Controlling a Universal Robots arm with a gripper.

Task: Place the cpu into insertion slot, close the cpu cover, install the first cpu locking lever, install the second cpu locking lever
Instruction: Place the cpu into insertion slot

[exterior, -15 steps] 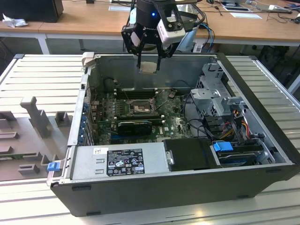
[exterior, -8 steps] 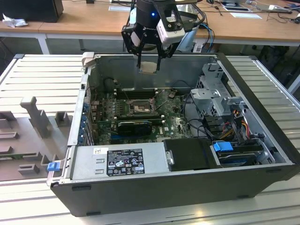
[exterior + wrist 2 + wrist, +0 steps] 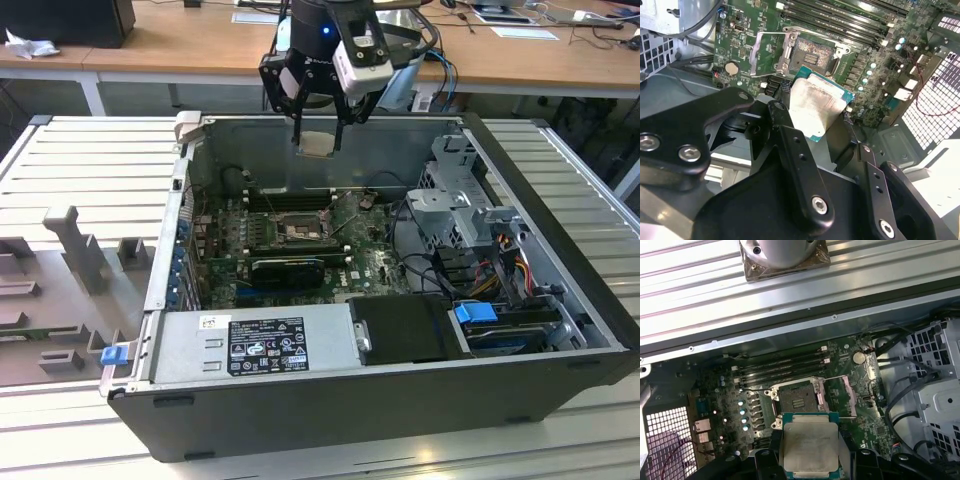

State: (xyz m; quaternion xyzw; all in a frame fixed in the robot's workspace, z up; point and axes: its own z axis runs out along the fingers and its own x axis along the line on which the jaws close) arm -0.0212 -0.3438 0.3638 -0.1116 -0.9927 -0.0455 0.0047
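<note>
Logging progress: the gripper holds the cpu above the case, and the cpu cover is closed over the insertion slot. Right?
No. The gripper holds the cpu above the case, but the cpu cover stands open beside the empty insertion slot, as the second wrist view shows.

Open room is found straight above the insertion slot [image 3: 796, 399], up to the cpu [image 3: 809, 447] clamped in the gripper [image 3: 318, 140]. The slot is flanked by the opened cpu cover [image 3: 849, 390] and the memory slots [image 3: 780, 364]. On its other sides, passage is narrowed by a long black card [image 3: 288, 268], cables [image 3: 403, 225] and a drive cage [image 3: 452, 197].
</note>
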